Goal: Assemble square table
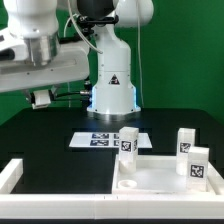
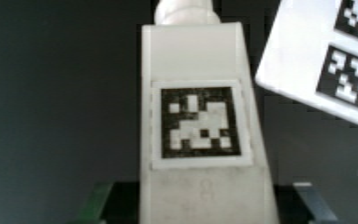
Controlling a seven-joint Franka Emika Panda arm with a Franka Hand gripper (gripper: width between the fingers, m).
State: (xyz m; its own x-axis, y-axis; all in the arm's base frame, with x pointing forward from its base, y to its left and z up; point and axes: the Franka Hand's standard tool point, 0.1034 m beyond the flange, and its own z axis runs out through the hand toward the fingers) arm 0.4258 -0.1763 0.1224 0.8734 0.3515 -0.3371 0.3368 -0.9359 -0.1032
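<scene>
**Leg pinched in the tool, slab waiting below**

The tool [image 2: 194, 192] is pinching a white leg [image 2: 197, 110] by one end, seen best in the wrist view. The slab [image 1: 150, 172] lies on the black table [image 1: 45, 135] at about five o'clock in the exterior view, with three legs on or beside it. The leg looks stiff, light and smooth; flat-side grips suit it.

Warning triangle sign [image 1: 113, 83] on robot base [image 1: 112, 95], no readable text
</scene>
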